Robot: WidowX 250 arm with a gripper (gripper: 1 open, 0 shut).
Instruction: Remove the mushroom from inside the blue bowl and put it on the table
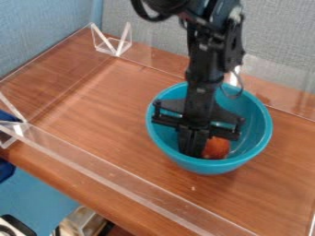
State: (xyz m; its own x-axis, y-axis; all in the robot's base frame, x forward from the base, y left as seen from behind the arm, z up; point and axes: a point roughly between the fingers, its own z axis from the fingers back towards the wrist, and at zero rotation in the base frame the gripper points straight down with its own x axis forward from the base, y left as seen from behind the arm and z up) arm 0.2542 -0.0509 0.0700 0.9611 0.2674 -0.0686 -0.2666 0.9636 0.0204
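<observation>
The blue bowl [172, 147] stands on the wooden table [99, 101], right of the middle. My black gripper [204, 145] points straight down into it, fingers shut low inside the bowl. The mushroom [218, 148] shows as a reddish-brown cap pressed against the right side of the fingertips, and it is not gripped between them. Its stem is hidden behind the fingers. A black crossbar of the gripper spans the bowl's opening.
Low clear acrylic walls [117, 180] run along the table's edges, with a clear triangular bracket [113, 41] at the far left corner. Bare wood lies left of and in front of the bowl. A blue object [7, 118] pokes in at the left edge.
</observation>
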